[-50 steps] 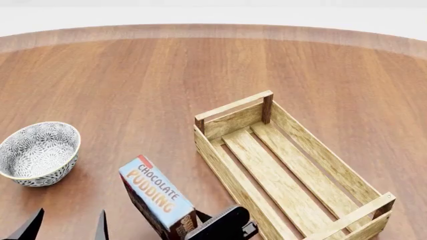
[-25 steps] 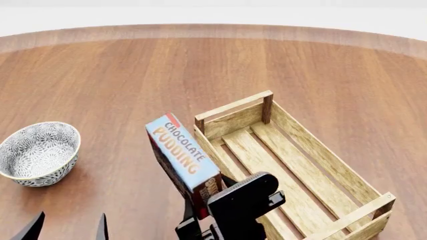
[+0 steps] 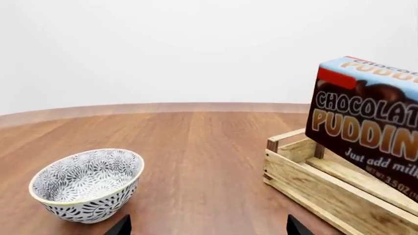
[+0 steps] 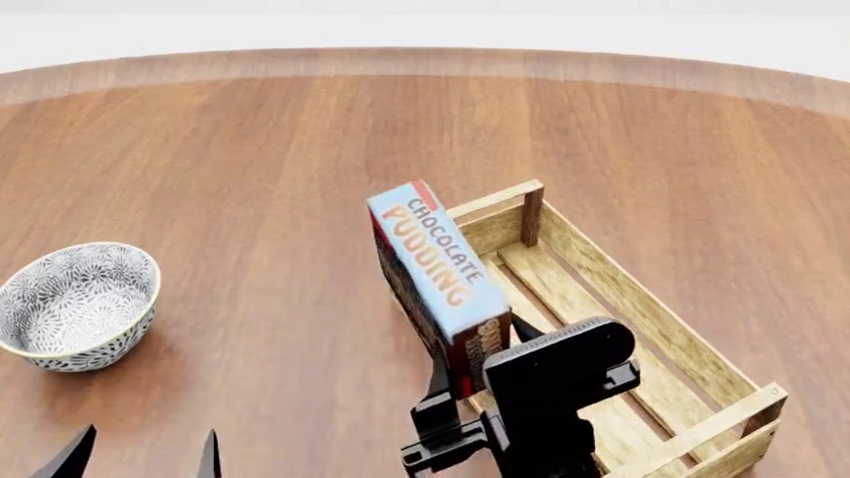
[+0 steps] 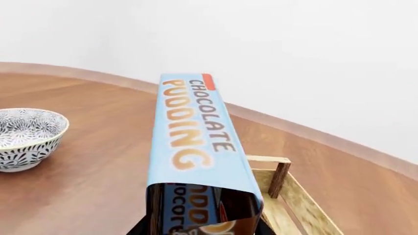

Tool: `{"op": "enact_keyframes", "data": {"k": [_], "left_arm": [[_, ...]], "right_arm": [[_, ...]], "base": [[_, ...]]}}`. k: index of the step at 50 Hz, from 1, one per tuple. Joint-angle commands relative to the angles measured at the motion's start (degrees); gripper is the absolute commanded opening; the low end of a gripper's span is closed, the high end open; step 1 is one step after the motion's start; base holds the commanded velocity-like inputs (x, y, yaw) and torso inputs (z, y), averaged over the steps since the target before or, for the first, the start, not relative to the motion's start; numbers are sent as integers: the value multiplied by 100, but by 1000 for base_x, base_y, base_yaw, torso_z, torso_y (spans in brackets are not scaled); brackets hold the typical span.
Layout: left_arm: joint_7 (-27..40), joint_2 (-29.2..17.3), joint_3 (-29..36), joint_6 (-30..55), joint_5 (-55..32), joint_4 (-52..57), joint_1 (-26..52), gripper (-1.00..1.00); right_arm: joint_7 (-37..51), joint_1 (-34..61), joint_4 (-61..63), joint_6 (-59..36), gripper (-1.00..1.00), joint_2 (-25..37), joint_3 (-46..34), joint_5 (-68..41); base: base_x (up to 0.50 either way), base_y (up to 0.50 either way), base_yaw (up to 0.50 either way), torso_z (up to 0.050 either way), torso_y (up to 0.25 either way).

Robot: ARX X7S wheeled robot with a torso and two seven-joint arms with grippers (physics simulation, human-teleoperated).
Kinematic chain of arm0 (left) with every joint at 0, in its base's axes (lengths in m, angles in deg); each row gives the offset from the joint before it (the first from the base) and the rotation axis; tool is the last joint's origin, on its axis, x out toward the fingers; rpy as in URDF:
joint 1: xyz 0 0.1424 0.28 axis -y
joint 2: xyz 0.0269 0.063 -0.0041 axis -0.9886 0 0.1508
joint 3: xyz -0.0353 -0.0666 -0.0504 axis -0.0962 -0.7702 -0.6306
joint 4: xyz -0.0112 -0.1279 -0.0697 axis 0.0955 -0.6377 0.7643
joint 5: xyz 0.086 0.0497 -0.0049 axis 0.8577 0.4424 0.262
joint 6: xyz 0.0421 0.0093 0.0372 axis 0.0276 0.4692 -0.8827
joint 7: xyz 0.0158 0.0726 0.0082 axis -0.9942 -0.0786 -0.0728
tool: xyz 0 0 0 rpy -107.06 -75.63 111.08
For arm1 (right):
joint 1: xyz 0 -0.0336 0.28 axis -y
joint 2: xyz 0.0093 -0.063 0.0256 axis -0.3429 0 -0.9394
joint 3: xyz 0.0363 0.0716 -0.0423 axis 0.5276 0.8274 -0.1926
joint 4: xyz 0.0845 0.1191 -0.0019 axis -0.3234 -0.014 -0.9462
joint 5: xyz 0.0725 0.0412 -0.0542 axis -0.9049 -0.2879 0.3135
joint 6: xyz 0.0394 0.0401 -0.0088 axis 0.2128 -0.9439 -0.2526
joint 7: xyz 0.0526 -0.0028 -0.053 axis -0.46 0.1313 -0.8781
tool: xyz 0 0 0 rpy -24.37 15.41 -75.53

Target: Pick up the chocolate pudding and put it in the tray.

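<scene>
Near the front edge of the surface, left end effector idle with fingers spread and nothing between them, just short of the patterned bowl at the left side. Right end effector clenched on the lower end of the chocolate pudding, carton held aloft, tilted, overhanging the near long wall of the slatted tray. Transport step under way by the look of it; next calls for carrying farther over the slats toward the right edge, lowering, then releasing.

My right tool: matte black — blocky housing, small bracket parts along its sides.
My left tool: two dark, pointed fingertips — nothing more shows.
</scene>
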Motion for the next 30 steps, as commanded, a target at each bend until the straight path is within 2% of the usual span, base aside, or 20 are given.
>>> {"op": "enact_keyframes", "data": {"k": [1,30], "left_arm": [[21,-17,36,39,-7,7,36,100],[40,-27,87,-133,-27,-181,4,100]], "right_arm": [[63,-1,-164,58,-100,121,202,117],[142,187,-1362,540,-100,26,419,118]], "base": [[0,0,0,0,0],[0,0,0,0,0]]}}
